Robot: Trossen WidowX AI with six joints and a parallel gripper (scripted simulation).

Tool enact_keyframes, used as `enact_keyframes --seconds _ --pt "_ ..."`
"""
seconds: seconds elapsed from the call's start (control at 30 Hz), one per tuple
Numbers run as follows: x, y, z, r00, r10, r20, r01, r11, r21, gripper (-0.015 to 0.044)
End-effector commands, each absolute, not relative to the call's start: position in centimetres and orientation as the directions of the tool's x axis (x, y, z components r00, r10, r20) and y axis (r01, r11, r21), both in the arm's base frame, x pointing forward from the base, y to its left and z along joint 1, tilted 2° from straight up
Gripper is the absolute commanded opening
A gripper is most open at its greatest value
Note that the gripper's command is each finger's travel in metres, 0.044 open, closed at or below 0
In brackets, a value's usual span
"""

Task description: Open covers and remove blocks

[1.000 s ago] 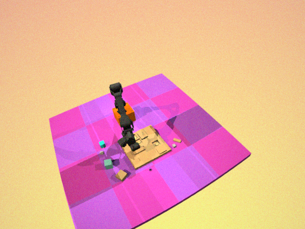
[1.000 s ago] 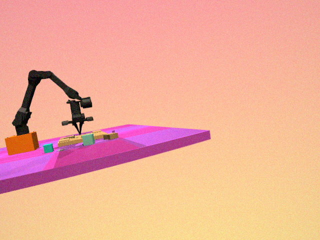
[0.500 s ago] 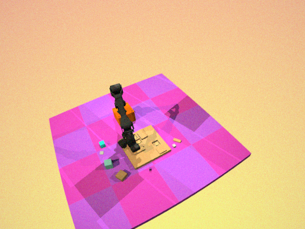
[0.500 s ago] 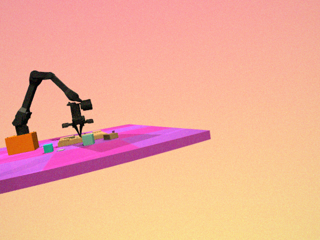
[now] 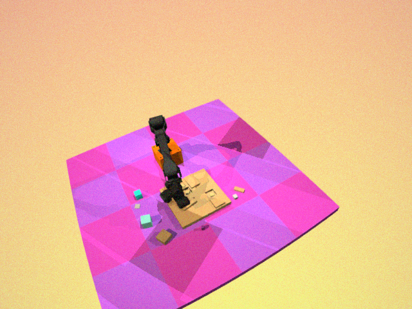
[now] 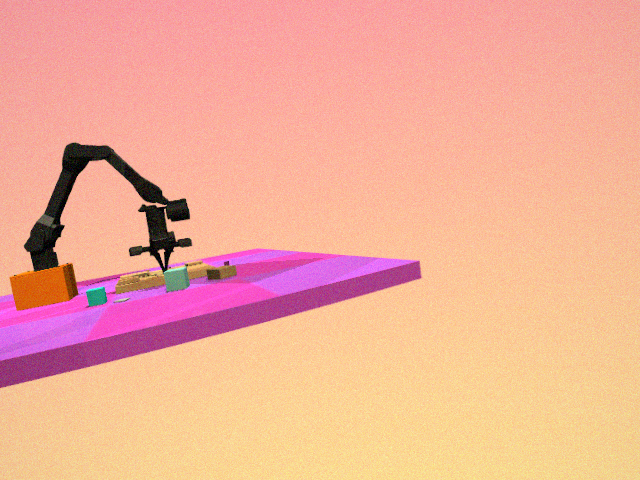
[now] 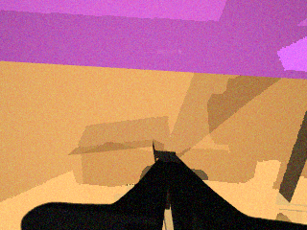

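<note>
The tan puzzle board (image 5: pixel 196 217) (image 6: pixel 135 284) (image 7: pixel 43 105) lies in front of the arm's base. My gripper (image 6: pixel 164 270) (image 7: pixel 168 159) is shut and empty, its tips low over the board; in the top view the hand hides them. One flat cover (image 5: pixel 192 181) lies at the board's back, and another cover (image 5: pixel 218 202) near its right corner. A third, near the hand, is partly hidden. A pale block (image 5: pixel 211 193) shows in an open well beside the right cover. More small pale pieces show in wells beside the hand. The left part of the board is hidden.
Left of the board stand a teal cube (image 5: pixel 138 194) (image 6: pixel 96 297), a flat cream piece (image 5: pixel 136 206) (image 6: pixel 121 299), a mint block (image 5: pixel 145 221) (image 6: pixel 176 279) and a brown block (image 5: pixel 163 236) (image 6: pixel 222 272). Right of it lie a white cube (image 5: pixel 235 196) and a tan bar (image 5: pixel 239 189).
</note>
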State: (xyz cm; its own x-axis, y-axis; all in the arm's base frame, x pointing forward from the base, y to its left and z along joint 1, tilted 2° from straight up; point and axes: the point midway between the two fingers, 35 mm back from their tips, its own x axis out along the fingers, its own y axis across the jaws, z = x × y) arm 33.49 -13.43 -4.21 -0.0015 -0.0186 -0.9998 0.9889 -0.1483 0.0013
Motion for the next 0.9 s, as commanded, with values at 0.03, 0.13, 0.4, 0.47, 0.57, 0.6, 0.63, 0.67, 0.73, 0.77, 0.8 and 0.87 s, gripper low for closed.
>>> enact_keyframes --seconds 0.03,0.13,0.4,0.47,0.57,0.6,0.63,0.67,0.73,0.77,0.8,0.87 --pt "34.0 -13.6 -4.1 0.003 -0.021 -1.0 0.989 -0.145 0.006 0.0" --pt "34.2 -13.7 -4.1 0.003 -0.021 -1.0 0.989 -0.145 0.006 0.0" --pt "35.3 -13.9 -4.1 0.004 -0.021 -1.0 0.989 -0.145 0.007 0.0" --pt "35.5 -14.0 -4.1 0.004 -0.021 -1.0 0.989 -0.145 0.007 0.0" --pt "35.9 -14.0 -4.1 0.005 -0.021 -1.0 0.989 -0.145 0.008 0.0" --pt "36.0 -14.1 -4.1 0.005 -0.021 -1.0 0.989 -0.145 0.008 0.0" --pt "36.1 -14.1 -4.1 0.005 -0.021 -1.0 0.989 -0.145 0.008 0.0" --pt "36.1 -14.1 -4.1 0.005 -0.021 -1.0 0.989 -0.145 0.008 0.0" --pt "36.2 -14.1 -4.1 0.005 -0.021 -1.0 0.989 -0.145 0.008 0.0" --pt "36.3 -14.1 -4.1 0.005 -0.021 -1.0 0.989 -0.145 0.008 0.0" --pt "36.5 -14.0 -4.1 0.005 -0.021 -1.0 0.989 -0.145 0.008 0.0" --pt "36.7 -14.0 -4.1 0.005 -0.021 -1.0 0.989 -0.145 0.008 0.0"
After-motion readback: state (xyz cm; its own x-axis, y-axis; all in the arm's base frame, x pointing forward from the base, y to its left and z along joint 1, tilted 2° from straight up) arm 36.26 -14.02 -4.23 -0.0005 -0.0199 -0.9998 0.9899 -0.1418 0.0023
